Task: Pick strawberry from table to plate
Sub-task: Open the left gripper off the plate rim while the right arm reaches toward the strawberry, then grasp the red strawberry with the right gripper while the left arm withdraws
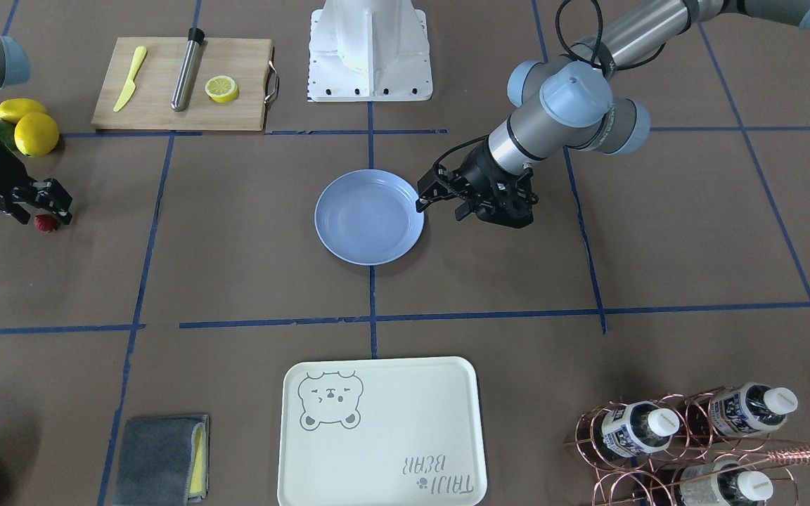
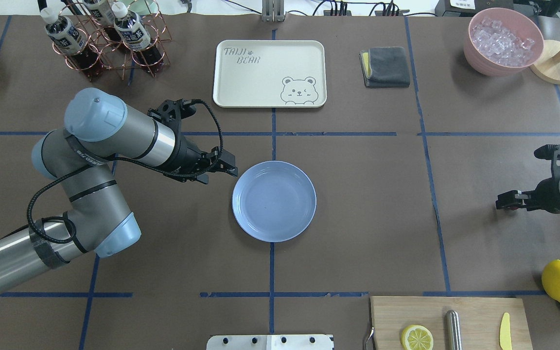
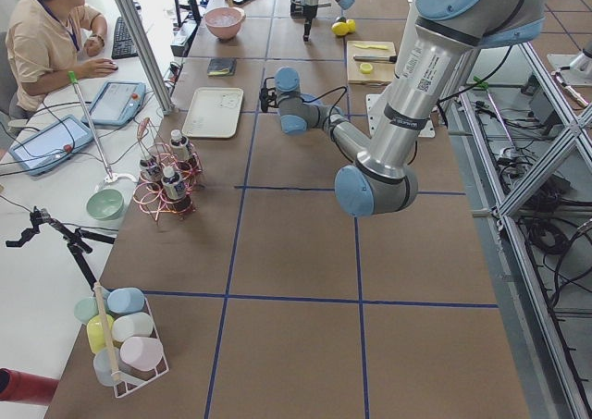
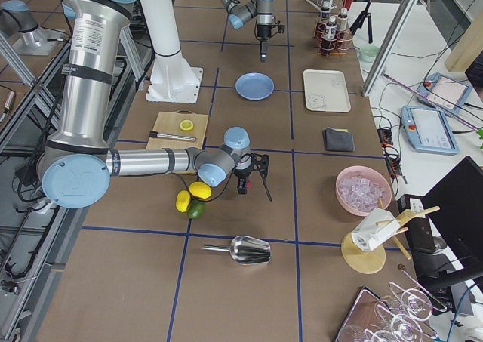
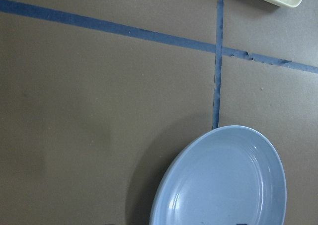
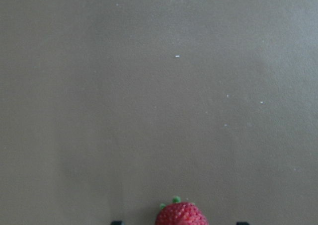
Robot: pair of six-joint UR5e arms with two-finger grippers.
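The strawberry (image 1: pixel 45 223) lies on the brown table (image 1: pixel 236 267) far out on the robot's right side. My right gripper (image 1: pixel 43 209) hangs low over it and is open. In the right wrist view the strawberry (image 6: pixel 181 215) sits at the bottom edge, between two dark fingertips set wide apart. The light blue plate (image 1: pixel 370 216) rests empty at the table's middle. My left gripper (image 1: pixel 441 204) hovers open just beside the plate's rim, holding nothing. The left wrist view looks down on the plate (image 5: pixel 223 180).
Two lemons (image 1: pixel 29 126) lie close behind the right gripper. A cutting board (image 1: pixel 183 84) carries a lemon half, a yellow knife and a steel rod. The bear tray (image 1: pixel 380 430), a grey cloth (image 1: pixel 161 458), a bottle rack (image 1: pixel 693 436) and an ice bowl (image 2: pixel 503 41) line the far side.
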